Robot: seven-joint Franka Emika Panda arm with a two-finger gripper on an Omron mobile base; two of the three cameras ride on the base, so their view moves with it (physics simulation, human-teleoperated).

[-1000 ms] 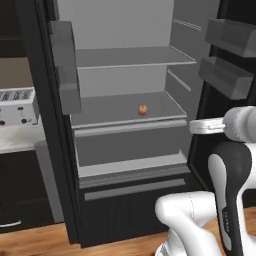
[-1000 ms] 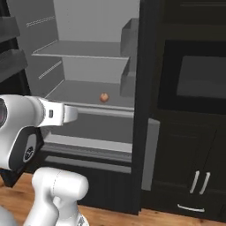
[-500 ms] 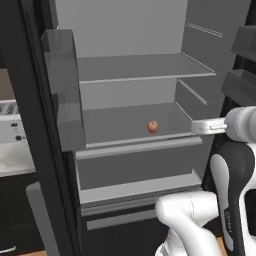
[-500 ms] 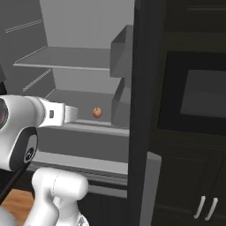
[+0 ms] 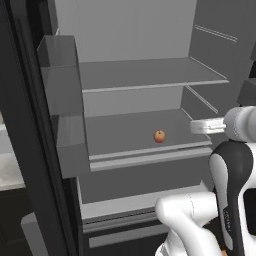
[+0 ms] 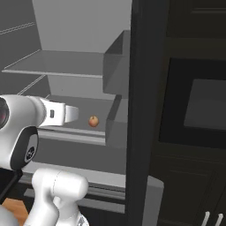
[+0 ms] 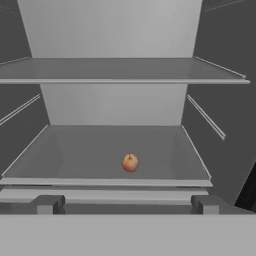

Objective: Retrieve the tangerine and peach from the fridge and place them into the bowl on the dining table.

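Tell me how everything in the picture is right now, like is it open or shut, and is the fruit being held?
fridge: doors open, light grey shelves showing.
peach: upright on the lower shelf near its front edge, stem up, not held.
gripper: jaws open wide, empty, short of the shelf and pointed at the peach.

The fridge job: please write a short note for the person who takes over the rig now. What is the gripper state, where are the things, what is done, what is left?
Gripper: open, holding nothing, pointed into the fridge, short of the shelf.
Fridge: doors open. One fruit, the peach by its pinkish-orange look, sits near the front edge of the middle shelf, untouched.
Tangerine, bowl, dining table: I cannot place them from here.
Done: fridge opened, arm lined up with the fruit.
Left: grasp this fruit, carry it to the bowl, then find the second fruit.
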